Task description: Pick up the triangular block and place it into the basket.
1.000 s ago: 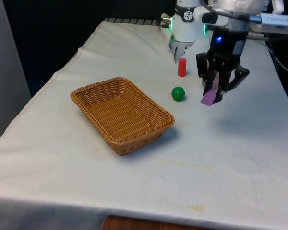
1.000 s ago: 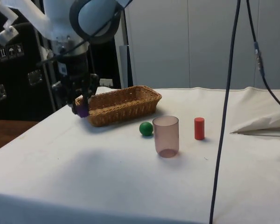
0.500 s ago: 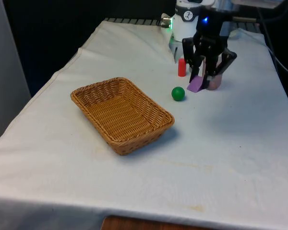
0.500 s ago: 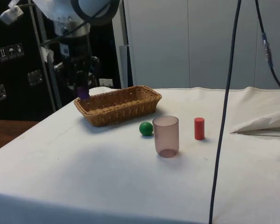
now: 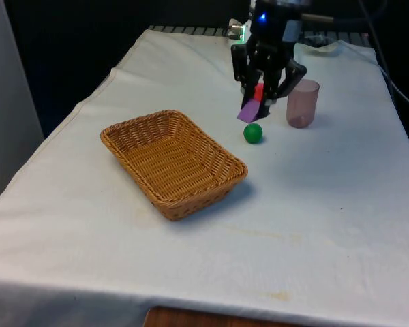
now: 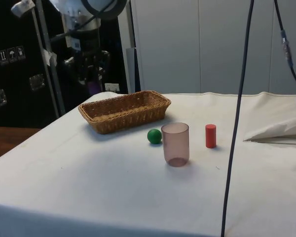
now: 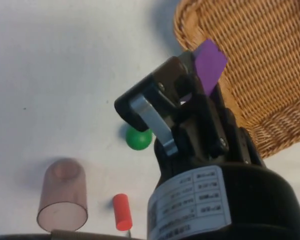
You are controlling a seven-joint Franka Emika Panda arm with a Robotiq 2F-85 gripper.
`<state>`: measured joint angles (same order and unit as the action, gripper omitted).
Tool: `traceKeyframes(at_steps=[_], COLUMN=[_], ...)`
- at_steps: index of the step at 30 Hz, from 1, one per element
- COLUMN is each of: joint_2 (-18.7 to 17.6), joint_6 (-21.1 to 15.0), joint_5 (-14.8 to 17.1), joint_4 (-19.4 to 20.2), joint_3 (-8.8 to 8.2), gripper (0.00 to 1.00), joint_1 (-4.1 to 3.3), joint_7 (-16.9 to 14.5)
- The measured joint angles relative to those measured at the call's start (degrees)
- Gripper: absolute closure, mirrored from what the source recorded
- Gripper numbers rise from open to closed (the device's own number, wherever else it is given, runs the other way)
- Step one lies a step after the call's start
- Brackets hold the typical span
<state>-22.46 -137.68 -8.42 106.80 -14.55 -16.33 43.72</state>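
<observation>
Transport step: my end effector [image 5: 253, 102] grips the purple block [image 5: 249, 111] aloft; next, carry it toward 8 o'clock over the basket [image 5: 133, 133], then release

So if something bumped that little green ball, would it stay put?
Probably not. The green ball looks smooth and round, so it would likely roll across the flat white cloth. Nothing touches it; the cup and red cylinder stand apart, so little would stop it.
</observation>
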Motion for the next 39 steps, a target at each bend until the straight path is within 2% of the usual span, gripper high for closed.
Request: traceKeyframes(at_steps=[4,7,13,24,29,39], joint_2=[0.00,0.00,-0.06,-1.15,-3.90,-8.42], joint_6=[0.00,0.00,-1.15,-4.30,-7.56,-10.03], joint_5=[0.00,0.00,0.11,0.74,3.78,9.80], joint_4=[0.17,0.23,1.49,3.38,3.78,2.86], joint_3=[-1.32,-1.55,-3.44,-5.33,-6.76,-8.54], gripper=[0.67,0.67,0.67,0.67,0.67,0.67], joint_1=[0.29,0.34,1.26,2.35,3.15,4.30], joint_7=[-1.60,-1.89,-4.53,-7.16,-10.54,-16.67])
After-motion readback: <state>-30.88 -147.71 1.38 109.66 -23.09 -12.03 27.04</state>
